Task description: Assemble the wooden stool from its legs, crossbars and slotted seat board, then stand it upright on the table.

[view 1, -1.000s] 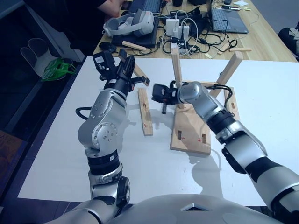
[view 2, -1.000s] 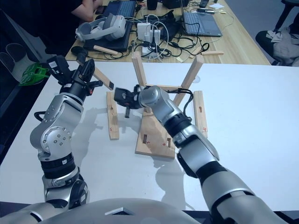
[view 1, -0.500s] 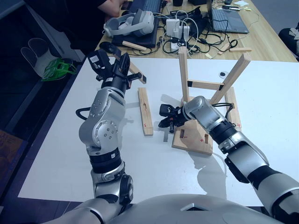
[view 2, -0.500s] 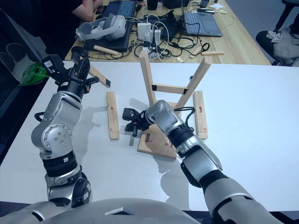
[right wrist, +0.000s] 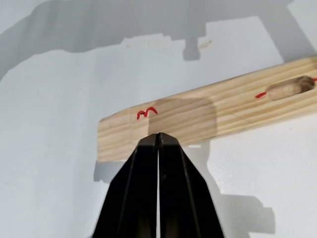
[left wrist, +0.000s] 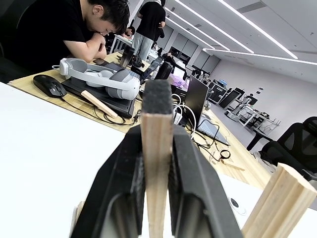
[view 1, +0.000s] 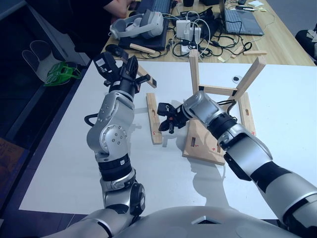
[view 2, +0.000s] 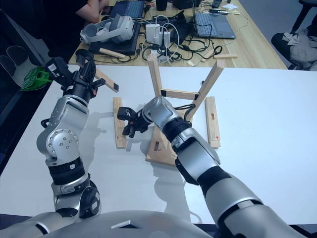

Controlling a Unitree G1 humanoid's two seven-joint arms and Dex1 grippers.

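Note:
The slotted seat board lies flat on the white table. Two legs rise from it, joined by a crossbar. A loose slotted bar lies left of the board, and another bar lies along its right side. My right gripper hovers shut and empty just over the loose left bar, near its end marked in red; its own view shows the right gripper with fingers pressed together. My left gripper is raised at the back left, shut on a black-tipped wooden piece.
Behind the table stands a wooden desk with laptops, cables, a headset, a mouse and a spare wooden stick. A small dark disc lies on the table near the far leg. The table's front and right parts are bare.
My right gripper left the near leg of the half-built stool and swung left over the loose bar. The left arm with its wooden piece has barely moved.

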